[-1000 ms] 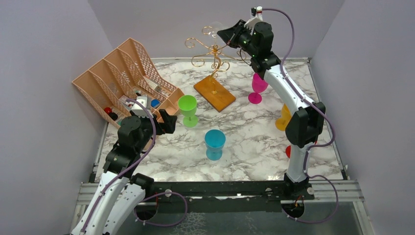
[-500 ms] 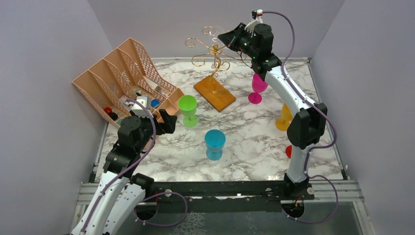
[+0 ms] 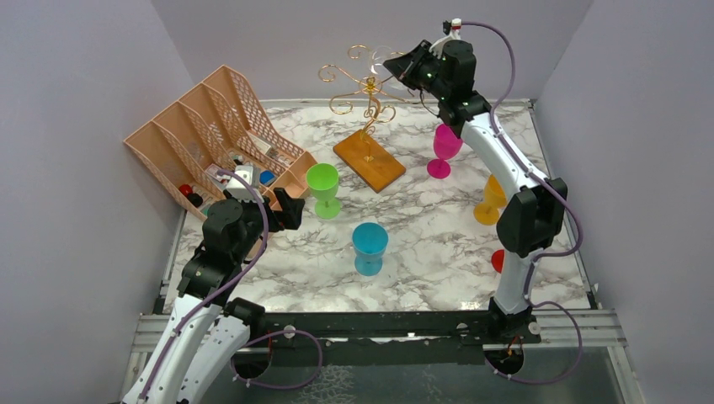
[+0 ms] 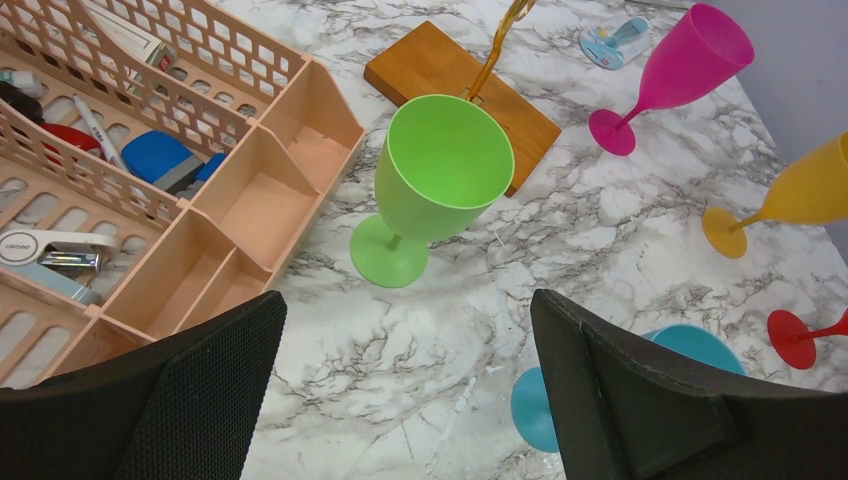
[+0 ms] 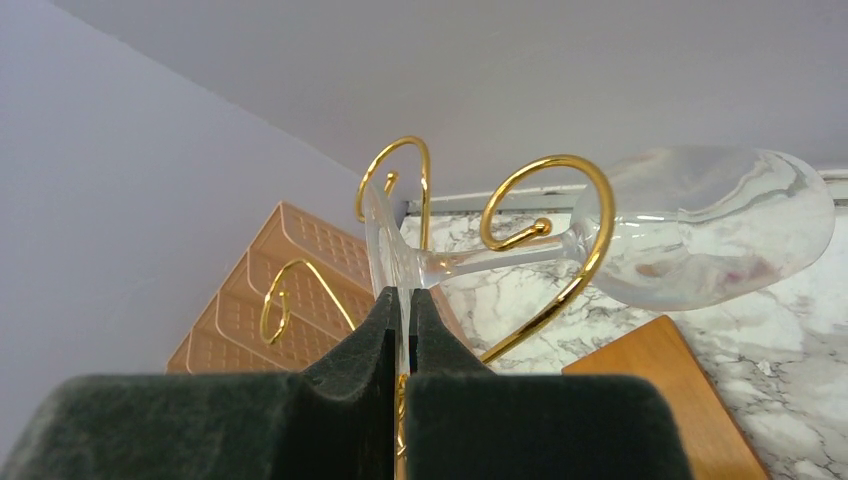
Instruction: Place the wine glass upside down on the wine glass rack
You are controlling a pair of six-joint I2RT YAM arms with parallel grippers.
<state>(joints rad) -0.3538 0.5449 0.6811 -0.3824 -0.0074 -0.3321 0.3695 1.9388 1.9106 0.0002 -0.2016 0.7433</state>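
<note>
The thin foot of the clear wine glass (image 5: 700,220) is being pinched edge-on by the right gripper (image 5: 400,300), its dark pads being pressed together on it high above the far side of the worktop (image 3: 438,244). The glass is being held on its side, the stem being carried roughly level through one gold curl of the wine glass rack (image 5: 548,158) and the bowl being hung out beyond that curl, above a corner of the rack's orange-brown wooden base (image 5: 670,390); whether the stem is touching the wire cannot be told. The left gripper (image 4: 405,310) is being held spread wide, nothing being gripped between its fingers, high over the worktop beside the peach mesh organiser (image 4: 250,190). A green goblet (image 4: 440,170) is being shown upright just ahead of it, apart from both fingers, with the wooden base right behind. A pink goblet (image 4: 690,55), an orange goblet (image 4: 810,190) and a blue goblet (image 3: 369,240) are being shown upright elsewhere on the worktop.
</note>
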